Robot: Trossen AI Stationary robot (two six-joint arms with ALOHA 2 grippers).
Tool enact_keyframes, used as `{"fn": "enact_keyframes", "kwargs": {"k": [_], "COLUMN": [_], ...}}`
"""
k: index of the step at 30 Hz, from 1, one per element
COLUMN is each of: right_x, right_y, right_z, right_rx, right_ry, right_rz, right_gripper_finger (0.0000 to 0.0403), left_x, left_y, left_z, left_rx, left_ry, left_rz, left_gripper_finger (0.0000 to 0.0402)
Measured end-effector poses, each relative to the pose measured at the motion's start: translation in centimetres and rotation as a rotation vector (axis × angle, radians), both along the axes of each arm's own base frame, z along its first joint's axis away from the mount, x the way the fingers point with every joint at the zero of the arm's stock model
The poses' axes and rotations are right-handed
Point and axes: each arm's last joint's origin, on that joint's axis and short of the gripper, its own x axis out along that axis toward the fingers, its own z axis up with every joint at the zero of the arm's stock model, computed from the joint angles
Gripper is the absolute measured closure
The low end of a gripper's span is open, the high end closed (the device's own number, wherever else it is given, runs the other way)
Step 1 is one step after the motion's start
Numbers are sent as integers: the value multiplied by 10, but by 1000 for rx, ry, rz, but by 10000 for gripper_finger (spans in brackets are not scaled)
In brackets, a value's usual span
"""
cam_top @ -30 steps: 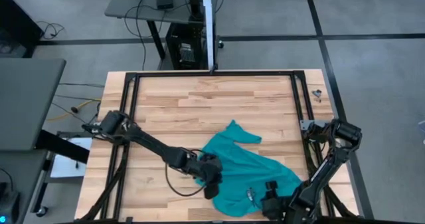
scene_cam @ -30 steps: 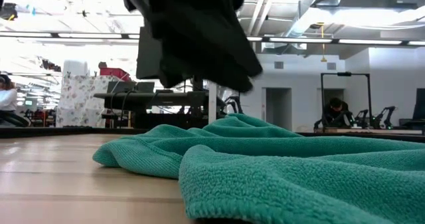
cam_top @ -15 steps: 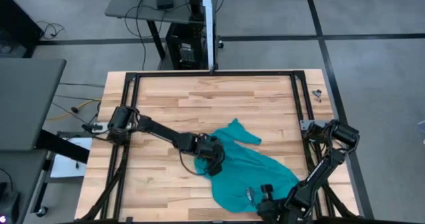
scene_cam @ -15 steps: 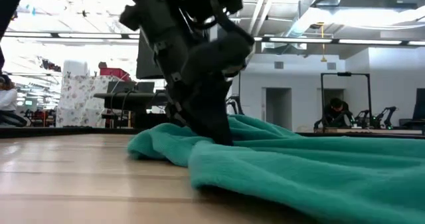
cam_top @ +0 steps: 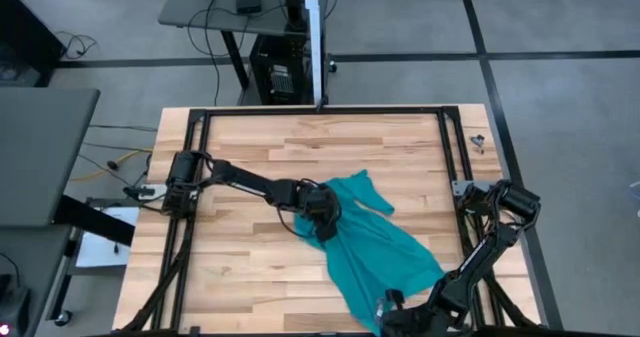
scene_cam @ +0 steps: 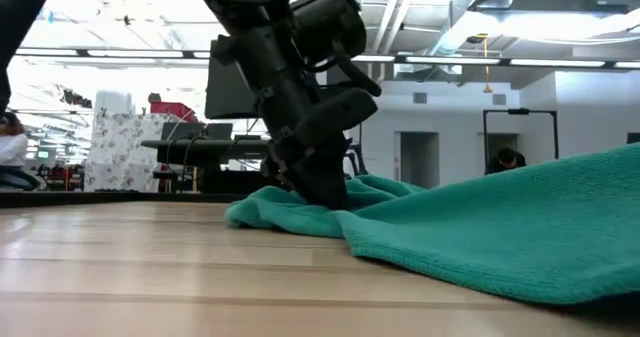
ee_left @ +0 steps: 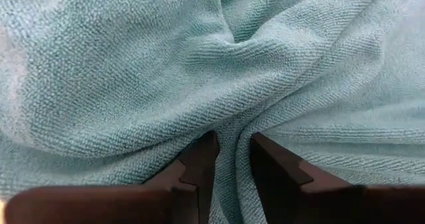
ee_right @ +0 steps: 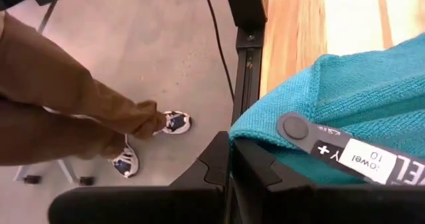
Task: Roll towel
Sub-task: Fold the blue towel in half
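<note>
A: Towel (cam_top: 375, 245) position?

B: Teal, spread diagonally across the wooden table (cam_top: 260, 147), running from mid-table toward the near right edge. Far end bunches into folds with a small flap pointing right. Near end is lifted off the boards; in the low view it rises as a slope toward the right side of the picture.

A: Left gripper (cam_top: 322, 220)?

B: At the towel's far left part, mid-table, arm reaching in from the left side. Left wrist view shows both fingers (ee_left: 199, 167) pinching a ridge of cloth, fabric gathered into creases between them. So clamped on the towel. Low view has it pressed down into the bunched folds at table level.

A: Right gripper (cam_top: 392, 313)?

B: At the near edge of the table, right of centre, arm folded back from the right side. Right wrist view: the fingers (ee_right: 292, 128) are closed over the towel's edge, right where a pale tag (ee_right: 358, 159) with print sits. Grasping the towel corner, held just off the table edge.

A: Anything else in view?

B: Black frame (cam_top: 320, 111) around the tabletop. In the right wrist view, a person's legs (ee_right: 60, 98) in brown trousers and sneakers (ee_right: 174, 123) on the grey floor beside the table. Low view: room behind with desks, monitors, ceiling lights.

A: Towel flat or rolled?

B: Neither. Stretched between the two grips, wrinkled at the far end, not rolled.
</note>
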Motion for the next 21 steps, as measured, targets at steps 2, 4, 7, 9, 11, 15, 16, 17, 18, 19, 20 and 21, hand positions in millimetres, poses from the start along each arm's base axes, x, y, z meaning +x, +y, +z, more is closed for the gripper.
{"fn": "enact_keyframes", "kwargs": {"k": [2,4,7,9,11,15,16,17,18,19,20,21], "right_x": [5,13,23,25,24,20,20,21,22,24,25,27], "right_y": [-3,-5,-6,-6,-7,-18,-22,-26,-29,-32,-35,-39], "right_z": [1,3,9,11,15,30,34,38,41,42,43,42], "right_rx": [47,105,190,204,187,141,129,119,106,91,72,46], "right_ry": [18,14,3,5,10,28,31,26,16,9,7,13], "right_rz": [-49,-76,-37,25,87,118,115,116,121,126,130,133], "right_gripper_finger": [387,368,328,299,272,225,216,208,201,196,190,186], "left_x": [0,0,0,-1,-3,-5,-6,-7,-8,-8,-9,-10], "left_y": [0,0,0,0,0,-1,-2,-3,-3,-4,-4,-5], "left_z": [0,2,4,8,14,32,36,40,43,46,48,50], "left_rx": [2,-1,-3,-3,1,-7,-15,-20,-24,-25,-24,-30], "left_ry": [-4,-11,-16,-21,-32,-79,-90,-100,-108,-115,-120,-119], "left_rz": [-4,-9,-10,-16,-26,-35,-41,-52,-64,-73,-78,-88], "left_gripper_finger": [322,322,322,322,322,322,322,322,322,322,322,322]}}
